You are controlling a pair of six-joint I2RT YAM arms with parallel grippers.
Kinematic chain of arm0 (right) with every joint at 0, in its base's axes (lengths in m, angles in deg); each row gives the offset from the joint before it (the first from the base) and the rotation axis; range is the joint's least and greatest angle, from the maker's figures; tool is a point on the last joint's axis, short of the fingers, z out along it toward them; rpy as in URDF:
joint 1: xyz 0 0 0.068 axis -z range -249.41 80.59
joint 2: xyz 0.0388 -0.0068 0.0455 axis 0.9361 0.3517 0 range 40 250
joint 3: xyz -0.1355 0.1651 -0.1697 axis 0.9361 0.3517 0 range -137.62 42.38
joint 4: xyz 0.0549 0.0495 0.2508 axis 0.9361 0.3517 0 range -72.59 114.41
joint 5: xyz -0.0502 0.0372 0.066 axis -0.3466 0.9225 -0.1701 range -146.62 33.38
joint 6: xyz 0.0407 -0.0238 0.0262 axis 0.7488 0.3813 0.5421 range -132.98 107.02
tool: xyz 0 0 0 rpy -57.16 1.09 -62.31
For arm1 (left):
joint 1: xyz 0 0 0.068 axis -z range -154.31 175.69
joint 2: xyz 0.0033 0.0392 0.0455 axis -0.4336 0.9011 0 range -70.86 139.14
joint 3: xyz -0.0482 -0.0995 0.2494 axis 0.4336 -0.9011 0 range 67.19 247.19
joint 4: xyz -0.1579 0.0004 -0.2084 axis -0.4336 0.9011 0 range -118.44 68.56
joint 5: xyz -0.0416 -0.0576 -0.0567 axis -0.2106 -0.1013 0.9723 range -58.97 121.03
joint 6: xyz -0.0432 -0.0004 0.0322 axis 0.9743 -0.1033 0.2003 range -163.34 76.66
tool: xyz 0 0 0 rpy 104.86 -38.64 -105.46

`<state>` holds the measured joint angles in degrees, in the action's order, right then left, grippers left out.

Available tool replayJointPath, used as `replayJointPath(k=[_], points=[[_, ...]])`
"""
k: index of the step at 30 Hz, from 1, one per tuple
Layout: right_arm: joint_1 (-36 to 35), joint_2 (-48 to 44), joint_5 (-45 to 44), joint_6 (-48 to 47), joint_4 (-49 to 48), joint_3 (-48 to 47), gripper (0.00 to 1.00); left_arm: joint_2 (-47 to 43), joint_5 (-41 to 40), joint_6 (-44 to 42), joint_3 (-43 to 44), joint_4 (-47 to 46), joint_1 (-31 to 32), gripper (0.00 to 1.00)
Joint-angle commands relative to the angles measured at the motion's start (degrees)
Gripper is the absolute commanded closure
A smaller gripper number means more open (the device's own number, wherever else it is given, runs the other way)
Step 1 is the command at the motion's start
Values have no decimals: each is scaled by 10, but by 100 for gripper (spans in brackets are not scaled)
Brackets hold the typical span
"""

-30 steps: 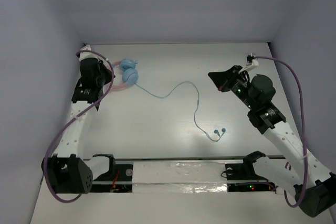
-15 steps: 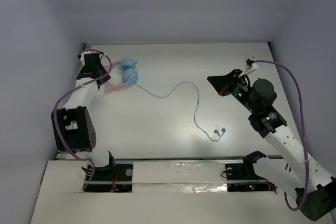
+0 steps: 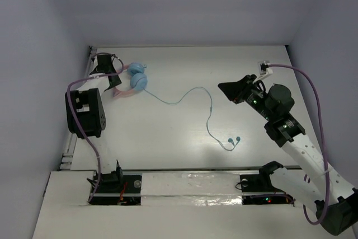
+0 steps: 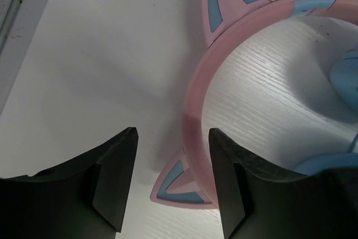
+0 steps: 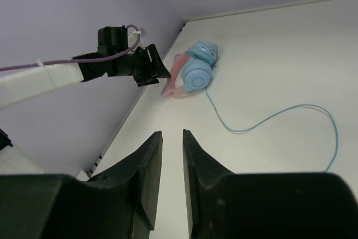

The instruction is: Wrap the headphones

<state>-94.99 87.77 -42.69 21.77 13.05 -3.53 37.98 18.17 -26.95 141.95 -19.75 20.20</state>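
Left fingers (image 3: 112, 76) advanced, spread astride headphones (image 3: 137, 80) beside table (image 3: 168, 130) edge.

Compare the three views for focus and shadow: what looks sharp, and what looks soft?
Left wrist: the headphones and the table grain are sharp, the headphones casting a soft shadow; the left gripper is softer-edged. Right wrist: the right gripper is blurred up close, the scene beyond clearer. Top external: even, diffuse light, only faint shadows.

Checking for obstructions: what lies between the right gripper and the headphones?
Top view: only bare table and the headphones' own cable looping there.
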Motion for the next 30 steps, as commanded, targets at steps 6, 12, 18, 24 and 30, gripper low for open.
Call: replayJointPath(k=[6,12,18,24,30], points=[[-10,13,16,-8,-30,1,71,62,19,-28,54,-9,-11,52],[-10,21,15,-10,-28,-1,71,88,42,-32,60,-26,-11,53],[-10,29,14,-10,-28,-8,71,109,57,-30,63,-32,-11,69],[-10,29,13,-8,-28,-12,71,116,58,-37,72,-27,-11,83],[-10,31,10,-11,-23,-12,86,104,84,-38,83,-30,-11,100]])
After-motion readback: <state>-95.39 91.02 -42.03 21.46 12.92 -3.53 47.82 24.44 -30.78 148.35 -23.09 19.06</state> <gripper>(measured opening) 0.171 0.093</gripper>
